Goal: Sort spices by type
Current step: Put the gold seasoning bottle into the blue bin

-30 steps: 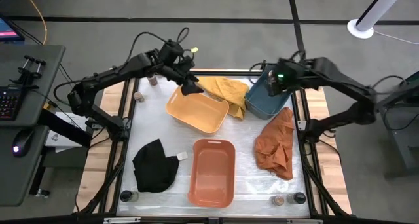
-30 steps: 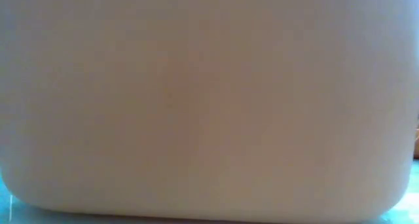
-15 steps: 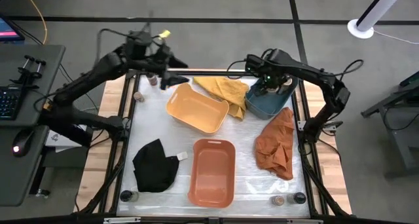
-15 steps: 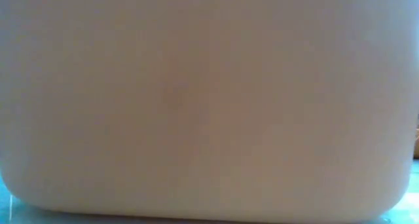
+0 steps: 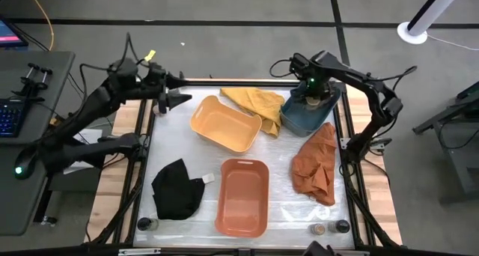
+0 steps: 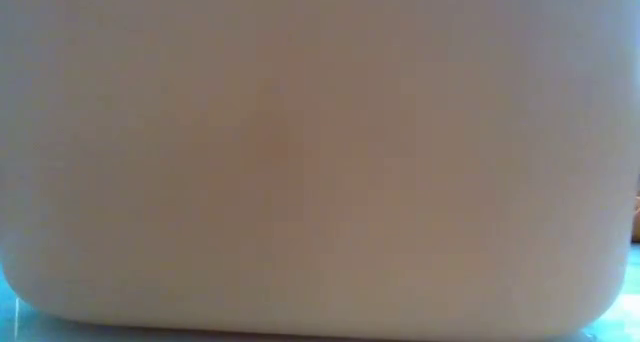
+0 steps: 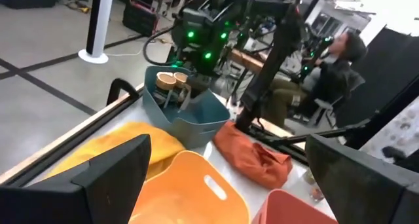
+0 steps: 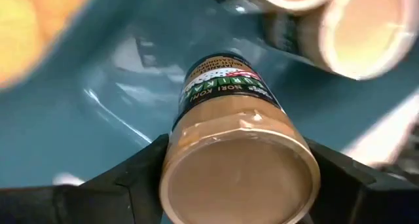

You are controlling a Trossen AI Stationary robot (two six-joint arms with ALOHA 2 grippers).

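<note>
Gripping tan-topped jar (image 8: 239,165) inside blue tub (image 8: 85,112), right gripper (image 8: 239,185)

Robotics lab or workshop: grey concrete floor (image 5: 247,54) with taped lines, framed work table (image 5: 281,207), side desk with keyboard (image 5: 9,117) and mouse, cabling, green-lit equipment racks, a seated person (image 7: 340,60) in the background.

Grey floor (image 5: 247,50), dark seam lines.

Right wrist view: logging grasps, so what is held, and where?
The right end effector holds a tan-topped spice jar by its sides near the top, inside the blue tub.
</note>
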